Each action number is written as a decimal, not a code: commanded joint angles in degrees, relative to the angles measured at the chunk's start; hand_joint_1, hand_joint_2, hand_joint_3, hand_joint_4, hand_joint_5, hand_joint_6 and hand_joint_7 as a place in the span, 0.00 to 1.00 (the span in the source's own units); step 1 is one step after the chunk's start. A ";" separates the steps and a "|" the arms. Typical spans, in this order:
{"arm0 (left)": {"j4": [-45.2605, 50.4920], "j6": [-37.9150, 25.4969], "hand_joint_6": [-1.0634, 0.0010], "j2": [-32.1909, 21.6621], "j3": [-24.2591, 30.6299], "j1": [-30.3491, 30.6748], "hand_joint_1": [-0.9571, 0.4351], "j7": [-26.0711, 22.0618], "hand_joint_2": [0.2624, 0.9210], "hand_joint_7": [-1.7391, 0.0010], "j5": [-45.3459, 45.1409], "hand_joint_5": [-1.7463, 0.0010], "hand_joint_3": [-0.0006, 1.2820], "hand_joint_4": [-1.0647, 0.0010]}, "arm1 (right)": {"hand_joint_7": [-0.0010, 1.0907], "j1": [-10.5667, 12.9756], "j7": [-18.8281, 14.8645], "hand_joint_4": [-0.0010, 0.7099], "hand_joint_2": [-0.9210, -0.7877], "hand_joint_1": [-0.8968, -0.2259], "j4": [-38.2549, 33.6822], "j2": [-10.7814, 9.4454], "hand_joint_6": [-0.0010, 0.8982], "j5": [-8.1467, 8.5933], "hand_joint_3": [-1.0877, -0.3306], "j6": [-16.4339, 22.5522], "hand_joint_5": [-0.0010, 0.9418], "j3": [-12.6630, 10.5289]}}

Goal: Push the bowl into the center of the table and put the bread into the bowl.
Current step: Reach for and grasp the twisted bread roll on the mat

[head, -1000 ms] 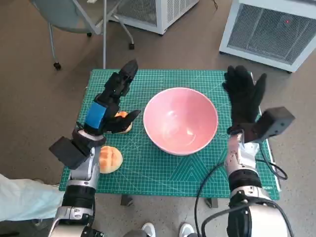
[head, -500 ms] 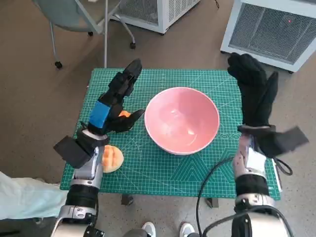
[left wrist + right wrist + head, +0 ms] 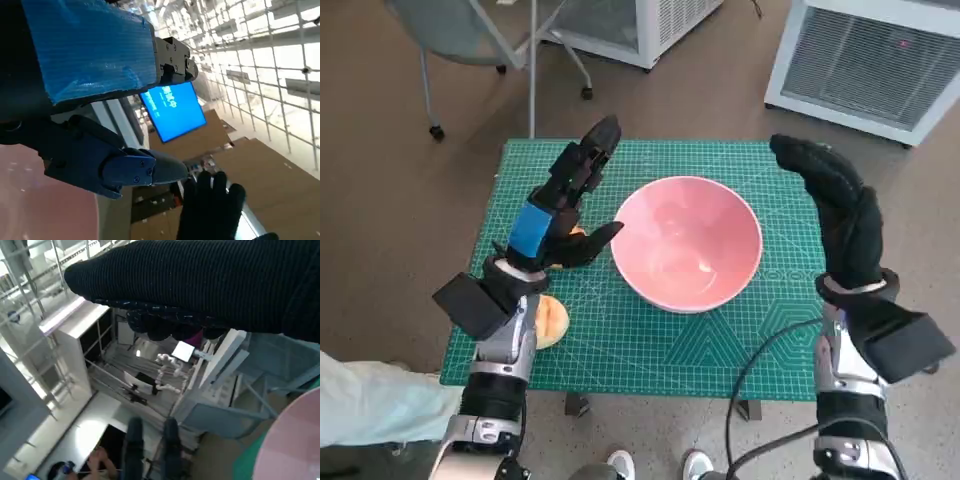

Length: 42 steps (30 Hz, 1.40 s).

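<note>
Watching the right hand [image 3: 840, 215] lifting and twisting away at 3 o'clock of the bowl [image 3: 687, 243] over the last second, its gloved fingers [image 3: 798, 155] lying loosely straight and gripping nothing. Seeing the left hand [image 3: 560, 205] creeping a little toward 3 o'clock while hovering at 9 o'clock of the bowl, its fingers [image 3: 590, 150] spread wide and likewise holding nothing. Finding the bowl staying put, already sitting about mid-way on the green mat [image 3: 650, 350] covering the counter [image 3: 520, 150], so judging the pushing step as probably finished and the bread step as not yet started. Counting one pink bowl, sitting empty, and two pieces of bread: one bun [image 3: 552, 320] at 8 o'clock of the bowl, half hidden by the left forearm, and a second piece [image 3: 575, 232] peeking out just beneath the left hand at 9 o'clock. Counting two hands, one mat, one counter.
</note>
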<state>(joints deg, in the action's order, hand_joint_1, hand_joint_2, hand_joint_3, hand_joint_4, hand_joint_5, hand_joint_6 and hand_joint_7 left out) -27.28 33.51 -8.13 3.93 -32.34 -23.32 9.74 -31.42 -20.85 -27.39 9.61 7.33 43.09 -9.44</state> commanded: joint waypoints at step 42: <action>12.91 -19.26 0.74 -28.22 -1.10 0.63 0.56 -5.85 0.75 0.96 -24.02 1.00 0.01 0.85 | 0.46 3.09 1.71 0.21 0.00 0.21 6.18 -0.82 0.00 1.65 0.42 -8.71 0.00 3.96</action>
<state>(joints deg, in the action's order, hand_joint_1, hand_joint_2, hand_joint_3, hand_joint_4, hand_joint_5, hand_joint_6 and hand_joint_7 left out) -19.47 20.69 -33.89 3.72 -32.49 -33.30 -7.48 -30.15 -19.27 -20.79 8.90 9.15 34.85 -5.82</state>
